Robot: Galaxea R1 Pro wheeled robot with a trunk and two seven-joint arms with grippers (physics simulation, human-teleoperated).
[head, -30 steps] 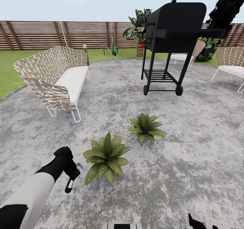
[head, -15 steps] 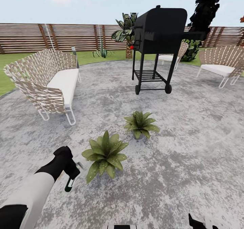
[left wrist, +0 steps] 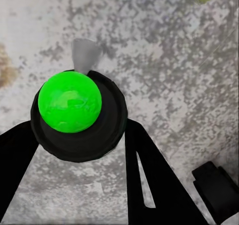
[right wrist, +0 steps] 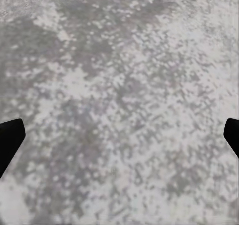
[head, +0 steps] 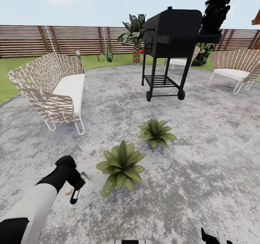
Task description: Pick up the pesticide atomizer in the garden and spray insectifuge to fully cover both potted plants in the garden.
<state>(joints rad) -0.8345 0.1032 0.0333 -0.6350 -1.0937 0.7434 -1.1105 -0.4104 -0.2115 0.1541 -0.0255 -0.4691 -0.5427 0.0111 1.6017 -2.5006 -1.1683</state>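
Op: Head view, where's the pesticide atomizer [head: 75,196]?
Spotter: Clamped in your left gripper [head: 77,186], upright beside the nearer potted plant [head: 122,167]. Right gripper [right wrist: 119,135] spread, empty. Risk: spray hits paving [head: 202,157], farther plant [head: 156,132] missed

Atomizer [left wrist: 74,112] end-on btwn L gripper [left wrist: 82,150] fingers, mottled paving [left wrist: 169,60] beyond.

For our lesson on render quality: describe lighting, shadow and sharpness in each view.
Head view: flat daylight, faint shadow under the grill, straight fence bowed by the lens. Left wrist view: atomizer sharp, very close. Right wrist view: paving soft, mottled, shadowless.
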